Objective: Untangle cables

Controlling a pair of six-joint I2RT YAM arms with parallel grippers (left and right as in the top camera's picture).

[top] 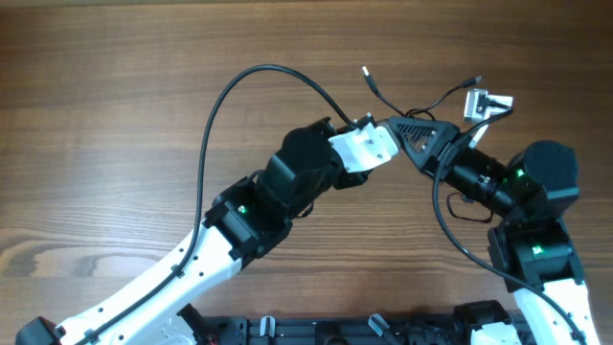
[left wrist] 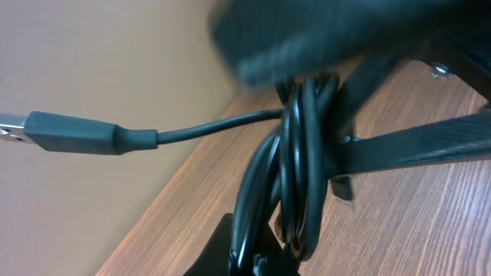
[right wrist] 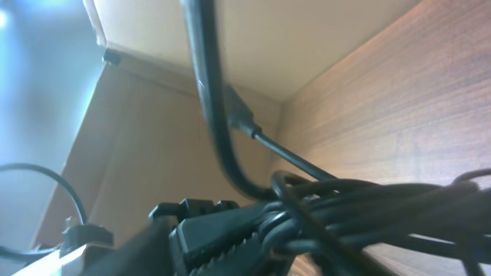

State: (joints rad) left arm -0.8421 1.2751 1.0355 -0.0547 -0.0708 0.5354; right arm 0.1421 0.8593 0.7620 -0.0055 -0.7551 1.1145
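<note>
The cables are thin black cords bunched between my two grippers near the table's back middle. Loose strands (top: pixel 376 93) trail from the bunch to small plugs (top: pixel 366 72). In the left wrist view the looped bundle (left wrist: pixel 299 169) hangs upright, with a USB plug (left wrist: pixel 69 134) sticking out left. My left gripper (left wrist: pixel 261 261) is shut on the bundle's lower end; overhead its tips (top: pixel 388 129) sit under the white camera unit. My right gripper (top: pixel 412 134) is closing on the same bundle (right wrist: pixel 353 211), toothed jaws (right wrist: pixel 238 230) still half open at it, next to the left gripper.
A thick black arm wire (top: pixel 225 96) arches over the table at the back left. The right arm's white camera unit (top: pixel 487 101) sits at the back right. Wood table (top: pixel 115 115) all around; the wall rises beyond its far edge (left wrist: pixel 92 61).
</note>
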